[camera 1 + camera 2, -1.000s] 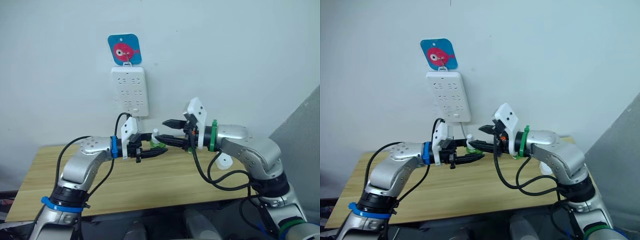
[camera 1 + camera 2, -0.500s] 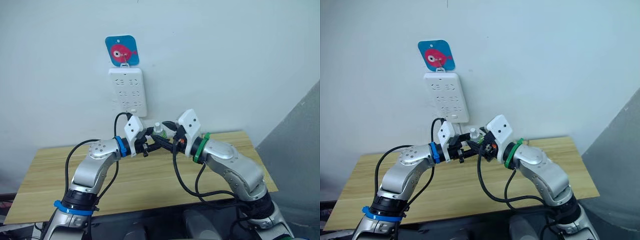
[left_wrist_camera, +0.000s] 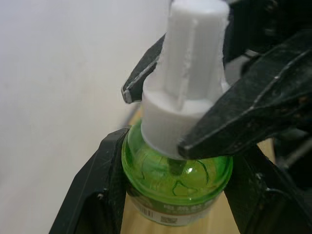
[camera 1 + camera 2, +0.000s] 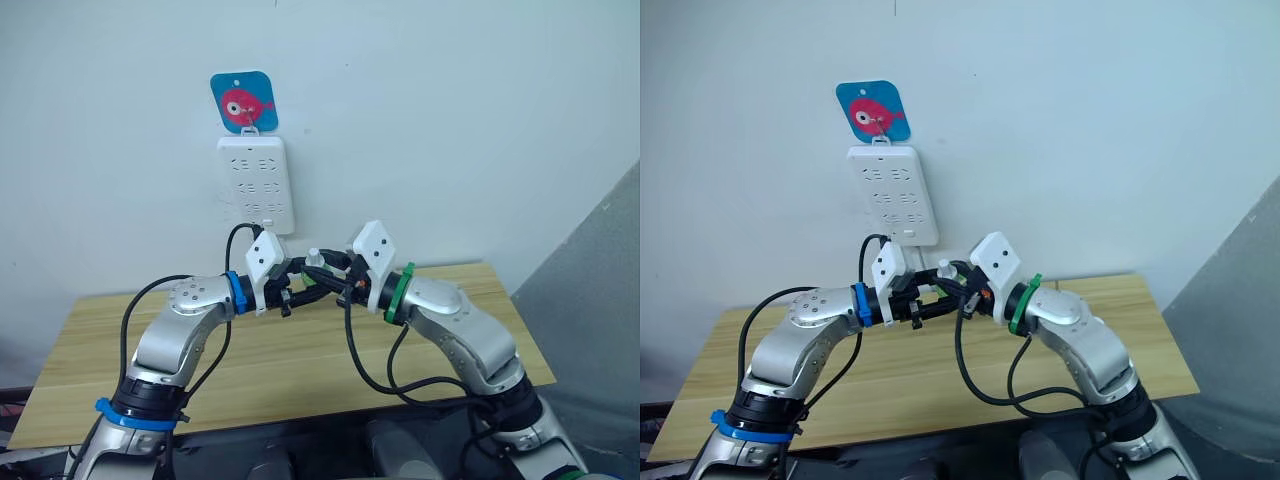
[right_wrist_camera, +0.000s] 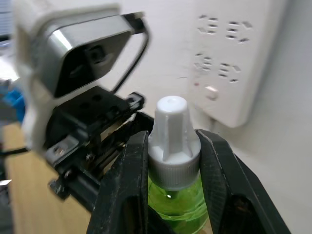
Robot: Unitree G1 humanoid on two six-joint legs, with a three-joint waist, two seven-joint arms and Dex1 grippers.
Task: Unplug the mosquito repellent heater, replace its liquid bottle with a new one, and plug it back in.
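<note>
The left gripper (image 3: 170, 195) is clamped on the body of a small clear-green liquid bottle with a tall white ribbed cap (image 3: 178, 161), held upright above the light wooden table (image 4: 90, 350), below the long white wall power strip (image 4: 256, 184). From the right, the right gripper (image 5: 168, 161) has its 2 black fingers (image 5: 219, 180) pressed against opposite sides of the bottle's white cap (image 5: 171, 131).
</note>
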